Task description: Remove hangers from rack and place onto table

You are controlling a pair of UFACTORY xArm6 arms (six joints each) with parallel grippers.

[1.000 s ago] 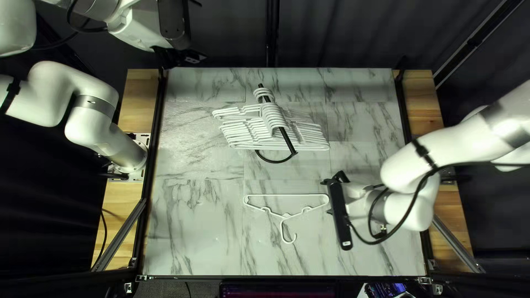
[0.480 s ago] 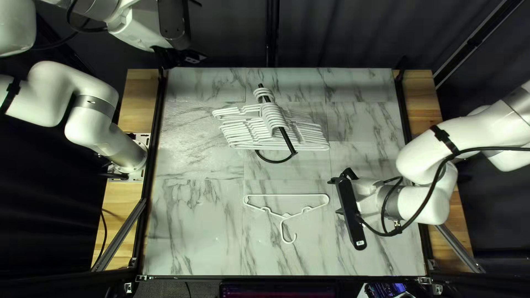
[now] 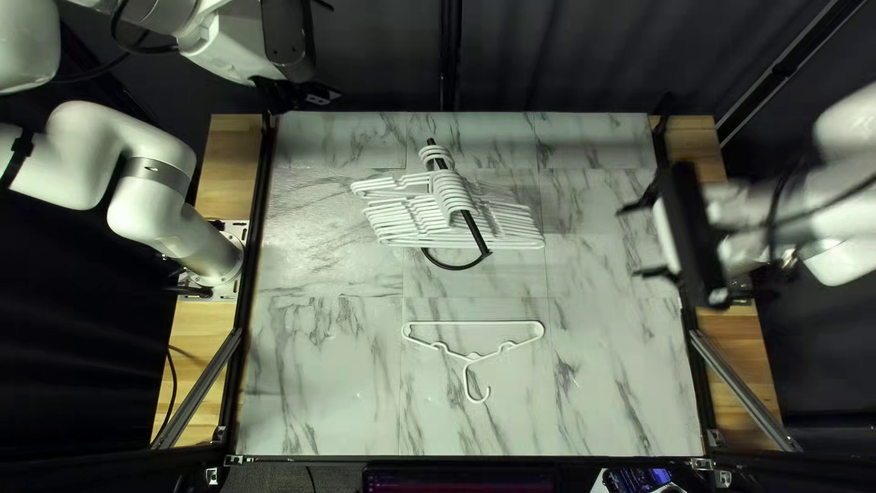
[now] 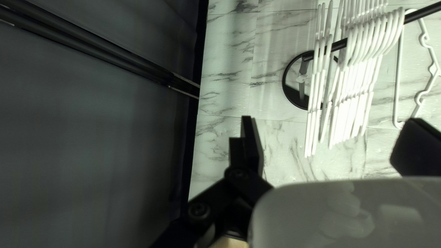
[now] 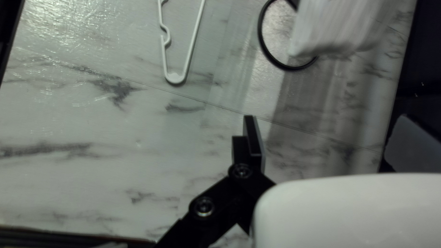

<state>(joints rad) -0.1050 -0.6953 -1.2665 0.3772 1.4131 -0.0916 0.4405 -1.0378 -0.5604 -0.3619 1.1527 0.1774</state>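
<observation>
Hanging by their hooks from a slanting black rod (image 3: 474, 230), a crowd of slim white plastic hangers (image 3: 450, 190) makes a ribbed stack over the middle of the table (image 3: 319, 383), whose surface is pale and glossy, streaked with grey like marble. A few hooks sit bunched near the rod's far end, with a longer row packed close together nearer to me. Under them, the rack's thin black round base (image 5: 289, 68) curves smoothly on the tabletop.

One loose white hanger (image 3: 474, 322) lies flat nearer the table's front edge, apart from the rack. Its straight bar faces the stack, its notched shoulders narrow to a neck, and its curled hook points my way.

Up by the table's far left corner, in front of the dark, softly pleated curtain (image 3: 547, 55), the left gripper (image 3: 306, 94) hangs with its blocky black fingers spread wide and nothing between them. The right gripper (image 3: 636, 241) is over by the table's right side, beyond the loose hanger, its claw released too, the black tips well apart and empty. A dark cable (image 3: 776, 205) seems to loop along the right arm, though blur makes it hard to follow.
</observation>
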